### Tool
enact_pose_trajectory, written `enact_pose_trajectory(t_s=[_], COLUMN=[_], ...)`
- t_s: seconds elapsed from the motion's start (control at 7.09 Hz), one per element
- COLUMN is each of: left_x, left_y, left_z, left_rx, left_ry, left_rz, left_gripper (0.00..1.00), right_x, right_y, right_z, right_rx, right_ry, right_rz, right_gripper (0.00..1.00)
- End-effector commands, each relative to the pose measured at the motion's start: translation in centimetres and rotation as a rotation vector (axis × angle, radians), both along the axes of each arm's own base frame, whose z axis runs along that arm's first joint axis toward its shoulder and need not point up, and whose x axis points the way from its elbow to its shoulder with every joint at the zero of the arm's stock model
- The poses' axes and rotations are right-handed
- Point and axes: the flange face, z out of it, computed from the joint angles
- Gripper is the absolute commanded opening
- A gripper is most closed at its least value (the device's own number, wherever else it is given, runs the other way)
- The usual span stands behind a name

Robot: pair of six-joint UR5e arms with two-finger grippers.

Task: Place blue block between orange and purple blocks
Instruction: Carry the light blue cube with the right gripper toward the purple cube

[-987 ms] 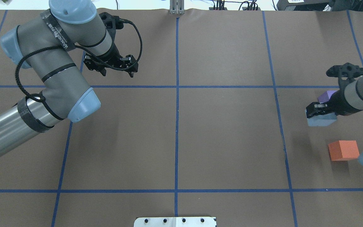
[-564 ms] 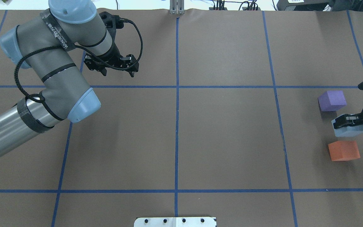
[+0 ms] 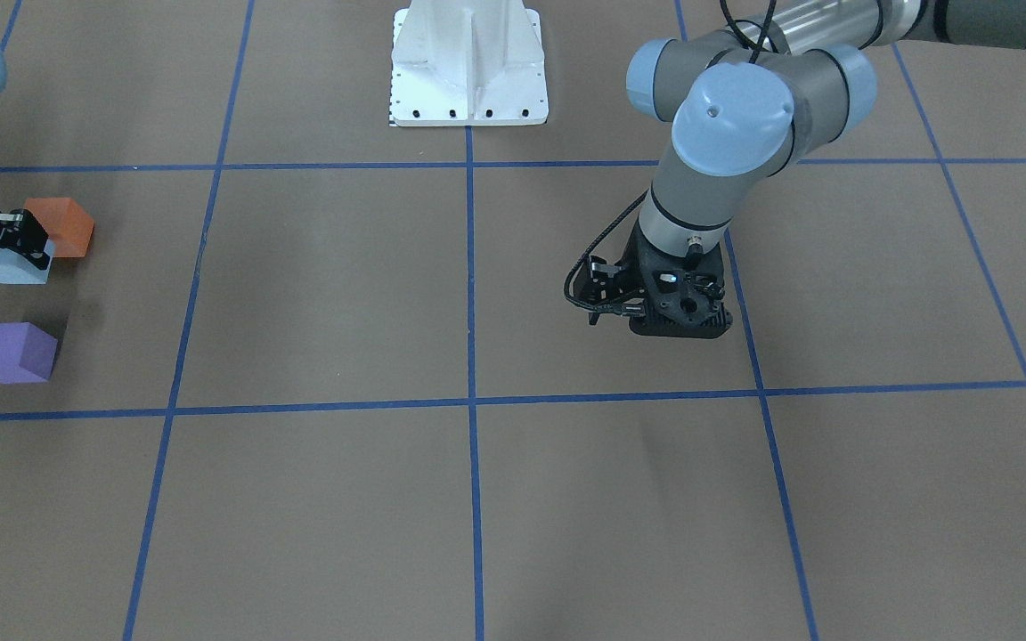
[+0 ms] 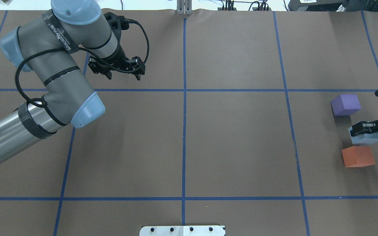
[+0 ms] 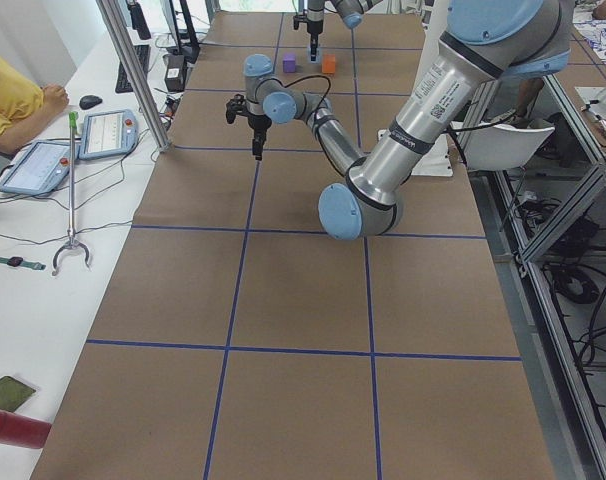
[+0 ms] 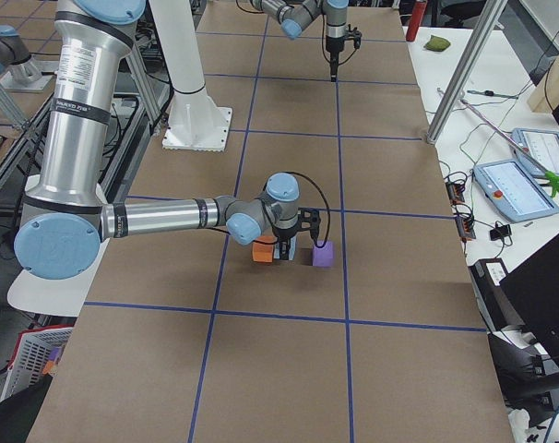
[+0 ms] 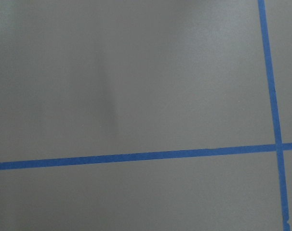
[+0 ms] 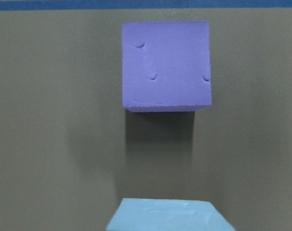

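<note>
At the left of the overhead view we see the left arm (image 4: pixel 54 75). It wears a black band (image 4: pixel 59 34) with white lettering that we cannot read for certain. The left claw (image 4: pixel 123 76) hangs over the brown tabletop (image 4: pixel 235 137), its two fingers spread apart with nothing between them. Blue tape lines (image 4: pixel 184 131) divide the tabletop into a grid, and we find no other writing or label.

Far to the right we count three blocks, one of each colour, standing in a rough column. The purple block (image 4: pixel 346 104) sits farthest from the robot. The orange block (image 4: pixel 358 156) sits nearest. The blue block (image 4: pixel 366 139) lies between them, just beside the orange one and a little apart from the purple. The right claw (image 4: pixel 363 131) comes in from the right edge and is clamped on the blue block. We cannot tell whether that block rests on the tabletop. The right wrist camera shows small dents in the purple block's top.
</note>
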Motion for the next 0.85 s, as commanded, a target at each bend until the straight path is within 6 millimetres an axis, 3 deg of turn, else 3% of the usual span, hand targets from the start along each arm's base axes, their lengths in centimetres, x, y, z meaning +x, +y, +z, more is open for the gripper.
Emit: enact_pose_trajectory(t_s=[0.0,0.71], left_x=[0.0,0.0], left_y=[0.0,0.0], left_z=[0.0,-0.1], left_rx=[0.000,0.001], left_ry=[-0.001,0.002], left_rz=[-0.001,-0.002], left_gripper=[1.00,1.00], right_x=[-1.1,-2.0], right_y=[-1.5,-2.6], right_z=[1.1,2.2], right_rx=[-0.012,-0.011], right_ry=[0.007,0.009], right_rz=[0.000,0.000], right_gripper=[0.00,0.00])
